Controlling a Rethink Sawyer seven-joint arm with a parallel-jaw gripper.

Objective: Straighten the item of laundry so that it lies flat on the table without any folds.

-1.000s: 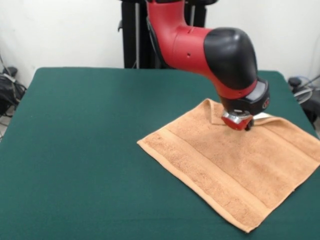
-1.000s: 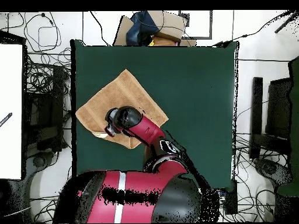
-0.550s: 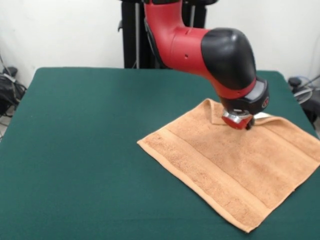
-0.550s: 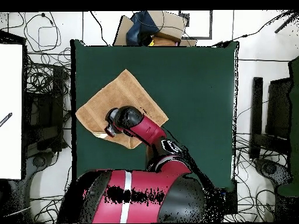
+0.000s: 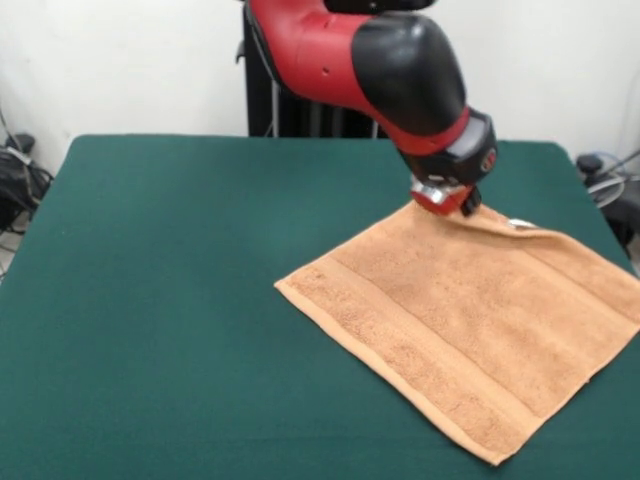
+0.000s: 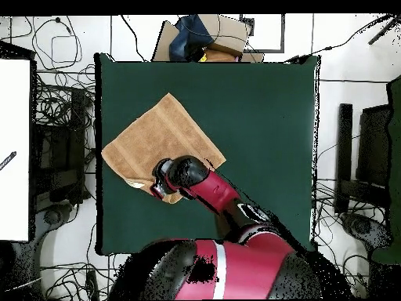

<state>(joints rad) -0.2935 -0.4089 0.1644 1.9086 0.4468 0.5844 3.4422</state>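
One towel (image 5: 470, 325) and one robot arm (image 5: 350, 55) were on show, with a single green table (image 5: 150, 300) under both. The towel was a light orange-brown terry cloth, roughly square, and it lay turned like a diamond on the right-hand part of the table as seen from the front. In the overhead view the same towel (image 6: 160, 141) sat toward the left side of the table (image 6: 258, 141), close to that edge but wholly on the felt.

Most of the towel lay spread out. One woven band ran across it near its lower left edge in the front view, parallel to that edge. Along the far edge the cloth was not flat — a narrow strip was rolled or turned over into a low ridge, and one small white label (image 5: 520, 224) showed just beside that ridge.

The arm, red with black sections, came down from above to the towel's far corner. Its one gripper (image 5: 445, 203) stood at that corner, right at the cloth; from overhead the gripper (image 6: 159, 188) lay over the towel's edge nearest the robot. How far its fingers were apart or together I could not tell — the wrist hid them in both views — but there was cloth pinched in its grip.

Around the table, overhead, were tangled cables (image 6: 59, 102) and a cardboard box (image 6: 211, 35) at the far side.
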